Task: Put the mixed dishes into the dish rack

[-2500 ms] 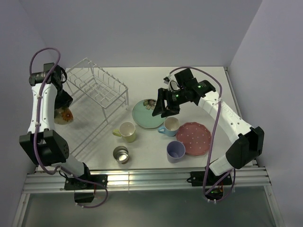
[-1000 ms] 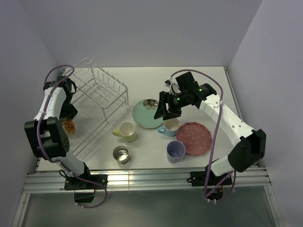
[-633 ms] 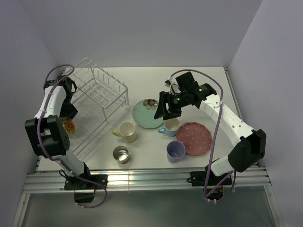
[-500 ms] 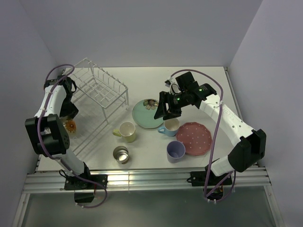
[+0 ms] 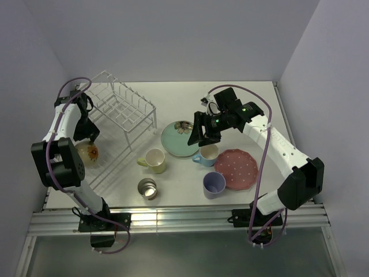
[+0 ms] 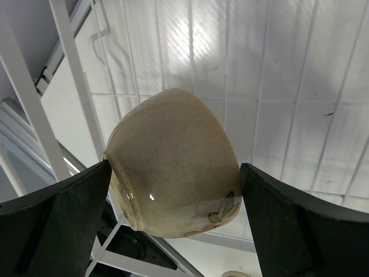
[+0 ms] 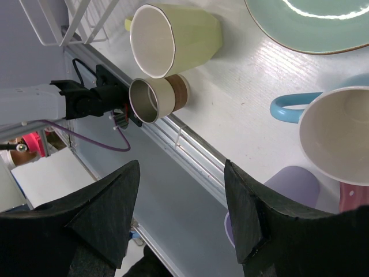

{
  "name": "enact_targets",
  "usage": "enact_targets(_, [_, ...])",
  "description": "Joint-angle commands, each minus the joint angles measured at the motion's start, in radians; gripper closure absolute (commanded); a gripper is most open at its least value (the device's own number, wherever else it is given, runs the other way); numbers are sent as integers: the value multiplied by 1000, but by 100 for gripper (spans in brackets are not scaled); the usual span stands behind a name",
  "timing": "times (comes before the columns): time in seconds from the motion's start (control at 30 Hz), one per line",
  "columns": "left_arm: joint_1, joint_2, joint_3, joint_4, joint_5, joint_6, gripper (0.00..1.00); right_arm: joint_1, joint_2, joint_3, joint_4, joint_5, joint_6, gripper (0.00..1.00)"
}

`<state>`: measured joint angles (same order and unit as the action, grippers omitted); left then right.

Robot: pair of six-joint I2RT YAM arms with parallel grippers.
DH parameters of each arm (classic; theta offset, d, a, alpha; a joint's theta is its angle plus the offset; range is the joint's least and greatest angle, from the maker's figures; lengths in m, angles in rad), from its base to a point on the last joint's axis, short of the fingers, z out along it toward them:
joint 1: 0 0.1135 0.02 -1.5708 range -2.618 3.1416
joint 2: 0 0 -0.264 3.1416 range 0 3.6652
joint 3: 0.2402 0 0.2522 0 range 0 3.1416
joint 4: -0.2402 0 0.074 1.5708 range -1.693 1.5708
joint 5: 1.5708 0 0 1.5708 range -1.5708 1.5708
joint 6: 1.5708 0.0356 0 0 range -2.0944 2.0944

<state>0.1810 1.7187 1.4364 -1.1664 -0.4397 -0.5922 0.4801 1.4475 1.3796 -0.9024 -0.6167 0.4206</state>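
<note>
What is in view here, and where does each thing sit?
rack: 1, white wire, far left of the table
bowl: 1, cream, on the rack's lower tray, between the left gripper's open fingers
green plate: 1, mint, mid-table
pink plate: 1, white-dotted, right of the blue mug
yellow mug: 1, yellow, left of the blue mug
blue mug: 1, light blue, between the plates
lavender cup: 1, by the pink plate's near-left edge
metal cup: 1, shiny, nearer than the yellow mug
table: 1, white
left gripper: 1, black, open around bowl
right gripper: 1, black, open above the blue mug
</note>
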Motion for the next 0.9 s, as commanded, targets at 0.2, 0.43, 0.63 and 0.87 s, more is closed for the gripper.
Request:
enact_targets(0.2, [34, -91, 21, 88, 111, 2, 1, 6, -21, 12, 11, 6, -23, 32])
enact_targets(0.43, [71, -117, 9, 114, 168, -8, 1, 6, -24, 10, 11, 11, -25, 32])
enact_targets(0.63, [89, -146, -14, 126, 240, -26, 17, 6, -27, 10, 11, 15, -25, 32])
enact_targets(0.87, [89, -183, -48, 145, 279, -52, 100, 5, -27, 10, 10, 20, -25, 32])
